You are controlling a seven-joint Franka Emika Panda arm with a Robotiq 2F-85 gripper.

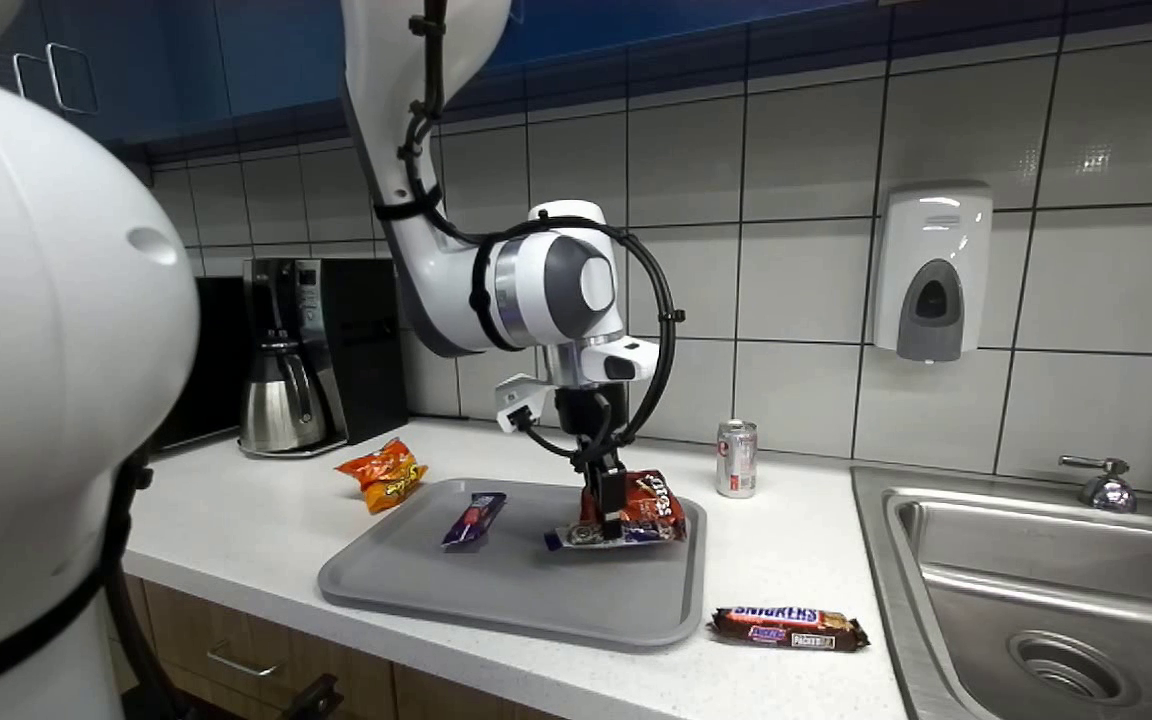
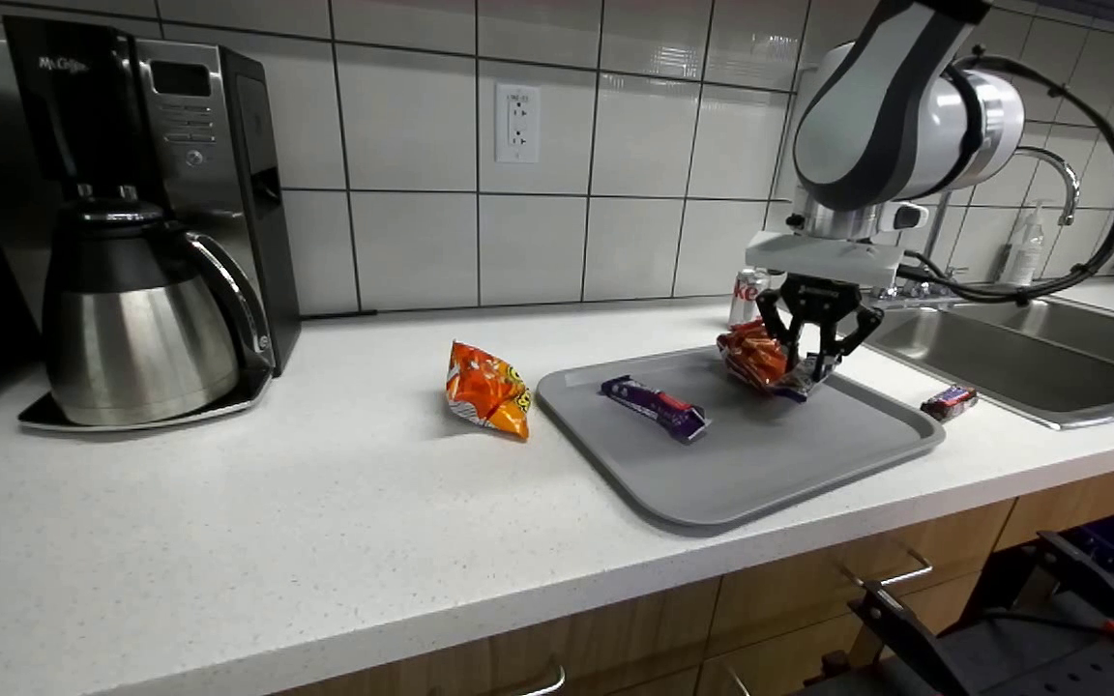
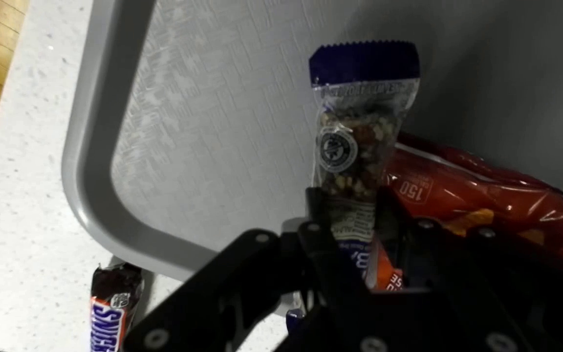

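My gripper point(image 3: 347, 198) is shut on a nut bar point(image 3: 355, 146) in a clear wrapper with dark blue ends. In the wrist view the bar fills the space between the fingers, and its far end sticks out past them. A red chip bag point(image 3: 496, 195) lies right beside the bar, partly hidden behind a finger. Both exterior views show the gripper point(image 1: 610, 530) pointing down, low over the grey tray point(image 1: 496, 590). Whether the bar point(image 1: 576, 537) touches the tray cannot be told. A purple bar point(image 2: 656, 406) lies on another part of the tray.
A Snickers bar point(image 1: 788, 629) lies on the counter between tray and sink point(image 1: 1036, 600). An orange snack bag point(image 2: 487, 391) sits outside the tray on the coffee maker's side. A soda can point(image 1: 736, 458) stands behind the tray near the tiled wall. The coffee maker point(image 2: 219, 193) stands farther along.
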